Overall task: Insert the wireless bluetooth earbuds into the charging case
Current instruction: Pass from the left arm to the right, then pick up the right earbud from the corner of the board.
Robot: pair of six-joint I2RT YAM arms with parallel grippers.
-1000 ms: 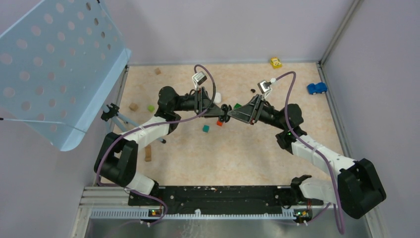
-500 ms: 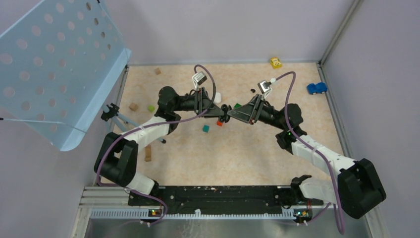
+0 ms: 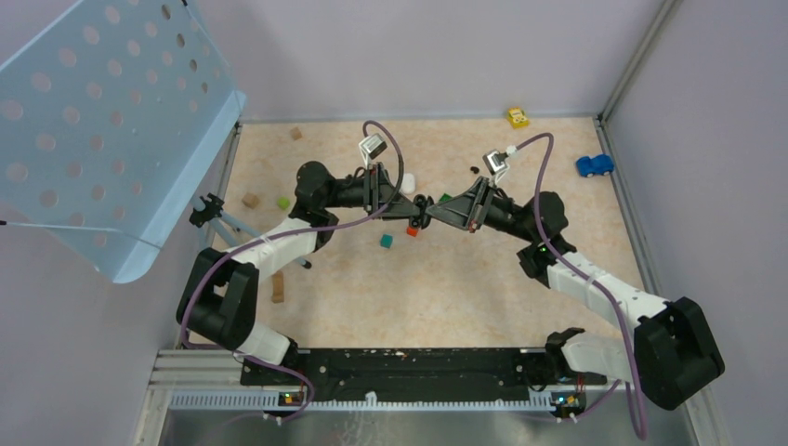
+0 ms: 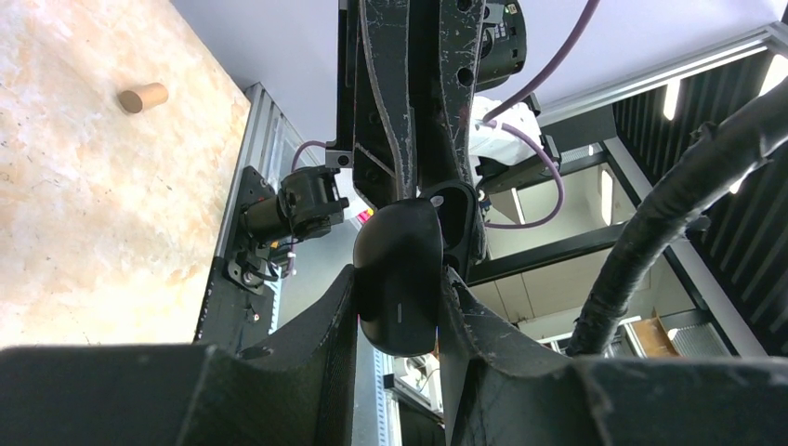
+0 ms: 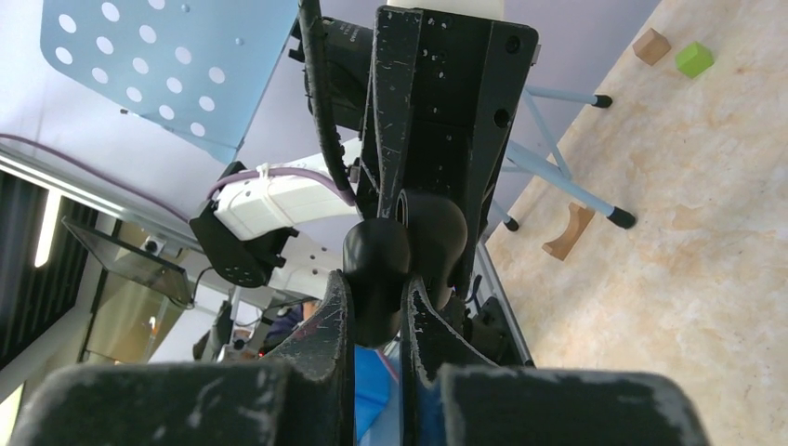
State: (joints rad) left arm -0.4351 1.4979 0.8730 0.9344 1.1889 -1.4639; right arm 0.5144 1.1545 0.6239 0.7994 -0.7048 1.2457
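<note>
The black charging case [image 3: 421, 213] hangs in the air above the middle of the table, between the two arms. My left gripper [image 4: 400, 290] is shut on its rounded body [image 4: 400, 265]. From the opposite side my right gripper [image 5: 374, 283] is shut on one black rounded half [image 5: 376, 253], with the other half [image 5: 435, 232] beside it. In the top view the left gripper [image 3: 413, 211] and right gripper [image 3: 430, 213] meet tip to tip. A tiny black piece [image 3: 475, 169], perhaps an earbud, lies on the table behind the right wrist. The case's inside is hidden.
A white rounded object [image 3: 407, 182] lies behind the left gripper. Small cubes are scattered: teal [image 3: 386, 241], orange [image 3: 412, 231], green [image 3: 282, 202], brown [image 3: 250, 199]. Toy cars, yellow [image 3: 518, 117] and blue [image 3: 594, 165], sit far right. A blue perforated panel [image 3: 102, 121] on a stand overhangs the left.
The right gripper's jaws have closed from partly open onto the black case. Both arms have stayed almost in place, and the left grip is unchanged.
</note>
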